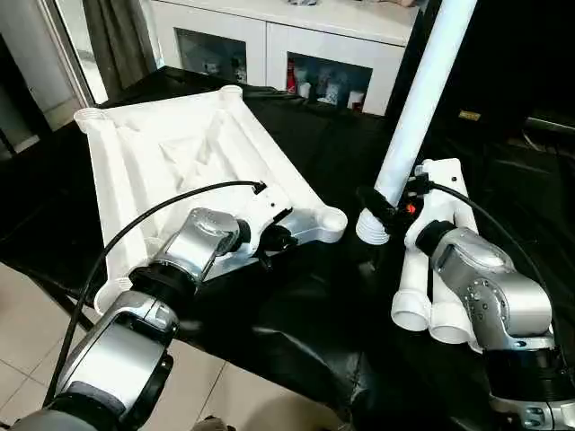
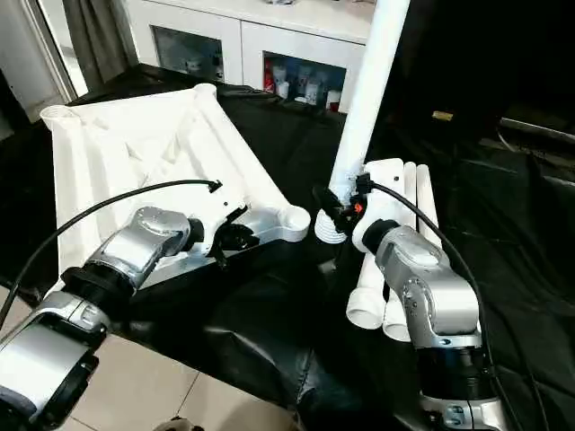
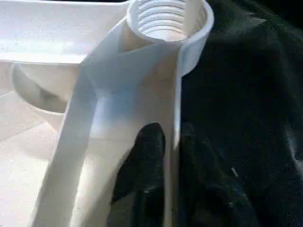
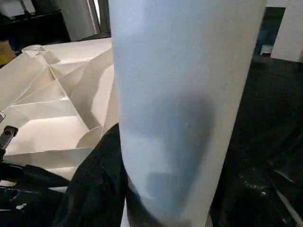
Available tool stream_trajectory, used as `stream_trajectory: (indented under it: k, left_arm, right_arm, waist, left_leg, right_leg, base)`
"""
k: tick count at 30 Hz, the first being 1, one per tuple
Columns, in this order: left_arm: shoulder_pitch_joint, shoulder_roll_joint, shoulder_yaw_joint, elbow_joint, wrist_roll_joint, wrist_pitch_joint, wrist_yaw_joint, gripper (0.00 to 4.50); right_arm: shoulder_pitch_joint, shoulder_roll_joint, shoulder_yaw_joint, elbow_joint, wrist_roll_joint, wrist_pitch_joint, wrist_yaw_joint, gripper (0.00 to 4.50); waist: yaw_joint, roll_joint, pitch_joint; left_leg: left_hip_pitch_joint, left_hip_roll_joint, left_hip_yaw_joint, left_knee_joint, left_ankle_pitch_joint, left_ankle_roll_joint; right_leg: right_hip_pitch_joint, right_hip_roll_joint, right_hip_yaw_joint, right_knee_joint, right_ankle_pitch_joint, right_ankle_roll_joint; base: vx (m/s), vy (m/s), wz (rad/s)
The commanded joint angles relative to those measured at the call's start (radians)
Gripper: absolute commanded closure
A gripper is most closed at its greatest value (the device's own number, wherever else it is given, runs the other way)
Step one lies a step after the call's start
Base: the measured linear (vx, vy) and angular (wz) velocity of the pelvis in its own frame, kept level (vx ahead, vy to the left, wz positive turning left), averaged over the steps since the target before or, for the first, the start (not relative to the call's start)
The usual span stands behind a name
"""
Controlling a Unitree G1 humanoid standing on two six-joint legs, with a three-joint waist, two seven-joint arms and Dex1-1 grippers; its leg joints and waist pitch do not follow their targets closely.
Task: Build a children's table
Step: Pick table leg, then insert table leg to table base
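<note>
The left arm is reached forward and inward over the black-draped bench (image 1: pixel 296 314), its silver forearm angled toward the near corner of the white plastic rectangular table top (image 1: pixel 171 153), which lies upside down with its ribbed underside up. The left claw (image 1: pixel 274 239) is closed down on the thin white rim wall of that top, one black finger (image 3: pixel 144 165) inside the wall and the other outside it, as is seen in the left wrist view. Just beyond this claw stands a round threaded corner socket (image 3: pixel 168 21); four such sockets can be counted in the left eye view, the fourth corner showing just left of the left arm. The right arm is held bent and low, its wrist tilted upward. The right claw (image 1: pixel 375 208) is clamped partway open around the lower end of one long white tapered tubular leg (image 1: pixel 422 99), held nearly upright and leaning slightly, its ribbed foot just below the claw and near the socket. Three more white legs (image 1: pixel 431 305) lie side by side on the bench beneath and behind the right wrist, making four legs in all.
</note>
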Motion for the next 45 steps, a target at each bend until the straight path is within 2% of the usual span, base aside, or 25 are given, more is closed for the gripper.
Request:
stream_trajectory:
  k: [1,7,10,13,15,16,17,19,22,23,26,29,34,45]
  left_arm:
    - [-0.007,0.012,-0.003,0.007,0.02,0.016,-0.002,4.22]
    - [0.004,0.006,0.012,0.0,0.017,0.011,-0.005,4.47]
    - [0.026,0.01,0.015,-0.029,0.007,-0.024,-0.04,4.5]
    - [0.106,0.051,-0.001,-0.155,-0.033,-0.125,-0.173,4.5]
    - [0.126,0.061,-0.005,-0.187,-0.042,-0.146,-0.204,4.5]
    - [0.161,0.084,-0.02,-0.243,-0.054,-0.17,-0.253,4.5]
    - [0.208,0.124,-0.057,-0.325,-0.045,-0.17,-0.296,4.5]
    - [0.229,0.145,-0.079,-0.355,-0.022,-0.186,-0.291,4.5]
    - [0.237,0.145,-0.071,-0.354,-0.005,-0.19,-0.264,4.5]
    - [0.242,0.143,-0.06,-0.356,-0.001,-0.187,-0.253,4.5]
    - [0.257,0.141,-0.035,-0.375,-0.002,-0.178,-0.244,4.5]
    - [0.266,0.142,-0.021,-0.39,-0.012,-0.164,-0.243,4.5]
    - [0.269,0.147,-0.023,-0.391,-0.011,-0.168,-0.243,4.5]
    - [0.273,0.139,0.001,-0.39,-0.023,-0.16,-0.252,4.5]
  right_arm:
    - [0.002,-0.007,-0.003,-0.013,-0.004,-0.022,0.002,2.61]
    - [0.002,-0.008,-0.001,-0.012,-0.005,-0.02,0.009,2.61]
    - [0.002,-0.012,0.006,-0.012,-0.004,-0.015,0.027,2.61]
    - [0.002,-0.042,0.04,-0.028,0.018,0.007,0.11,2.61]
    - [0.004,-0.049,0.047,-0.034,0.025,0.013,0.13,2.61]
    - [0.007,-0.065,0.062,-0.046,0.037,0.025,0.167,2.61]
    - [0.011,-0.085,0.083,-0.062,0.057,0.044,0.222,2.61]
    - [0.011,-0.096,0.1,-0.059,0.063,0.051,0.255,2.61]
    - [0.012,-0.097,0.118,-0.037,0.051,0.043,0.274,2.61]
    - [0.013,-0.095,0.126,-0.025,0.049,0.04,0.283,2.61]
    - [0.012,-0.089,0.144,-0.006,0.04,0.034,0.294,2.61]
    - [0.011,-0.088,0.152,-0.003,0.041,0.034,0.298,2.61]
    - [0.0,-0.075,0.158,0.057,0.012,-0.017,0.301,2.61]
    - [-0.02,-0.038,0.172,0.142,-0.014,-0.077,0.292,2.61]
  waist:
    - [0.002,0.005,-0.074]
    - [0.002,0.004,-0.077]
    - [0.003,0.008,-0.077]
    - [0.001,0.006,-0.076]
    - [0.004,0.006,-0.079]
    - [0.004,0.001,-0.078]
    - [0.007,0.006,-0.077]
    - [0.007,0.004,-0.072]
    - [0.012,0.0,-0.068]
    - [0.013,-0.002,-0.066]
    - [0.011,-0.005,-0.066]
    - [0.008,-0.005,-0.067]
    - [0.004,-0.004,-0.068]
    - [0.0,-0.001,-0.065]
  left_leg:
    - [0.01,0.024,-0.006,-0.074,-0.195,-0.008]
    - [0.009,0.024,-0.006,-0.073,-0.184,-0.005]
    - [0.008,0.025,-0.006,-0.072,-0.178,-0.004]
    - [0.004,0.027,-0.008,-0.074,-0.176,0.002]
    - [0.01,0.029,-0.004,-0.071,-0.17,0.009]
    - [0.011,0.028,-0.001,-0.071,-0.167,0.013]
    - [0.008,0.033,-0.004,-0.075,-0.151,0.017]
    - [0.012,0.036,0.0,-0.076,-0.171,0.021]
    - [0.015,0.034,0.002,-0.077,-0.19,0.014]
    - [0.014,0.033,0.001,-0.079,-0.199,0.007]
    - [0.01,0.032,-0.001,-0.08,-0.2,-0.001]
    - [0.008,0.031,-0.001,-0.08,-0.185,0.001]
    - [0.007,0.03,0.0,-0.077,-0.177,0.007]
    - [0.008,0.029,-0.001,-0.08,-0.195,0.005]
  right_leg:
    - [0.058,-0.072,0.041,-0.077,-0.24,-0.177]
    - [0.059,-0.073,0.042,-0.075,-0.231,-0.179]
    - [0.059,-0.073,0.042,-0.074,-0.215,-0.184]
    - [0.064,-0.075,0.042,-0.072,-0.2,-0.187]
    - [0.059,-0.076,0.045,-0.071,-0.197,-0.19]
    - [0.056,-0.073,0.046,-0.07,-0.195,-0.192]
    - [0.058,-0.076,0.045,-0.065,-0.189,-0.188]
    - [0.05,-0.075,0.045,-0.069,-0.221,-0.184]
    - [0.045,-0.074,0.045,-0.074,-0.272,-0.171]
    - [0.045,-0.076,0.046,-0.077,-0.312,-0.154]
    - [0.045,-0.078,0.046,-0.079,-0.341,-0.137]
    - [0.047,-0.076,0.046,-0.076,-0.319,-0.135]
    - [0.046,-0.075,0.046,-0.074,-0.291,-0.148]
    - [0.045,-0.075,0.045,-0.078,-0.315,-0.148]
  base:
    - [0.0,0.0,0.0]
    - [0.0,0.0,0.0]
    - [0.0,0.0,0.0]
    - [0.0,0.0,0.0]
    - [0.0,0.0,0.0]
    - [0.0,0.0,0.0]
    - [0.0,0.0,0.0]
    - [0.0,0.0,0.0]
    - [0.0,0.0,0.0]
    - [0.0,0.0,0.0]
    - [0.0,0.0,0.0]
    - [0.0,0.0,0.0]
    - [0.0,0.0,0.0]
    - [0.0,0.0,0.0]
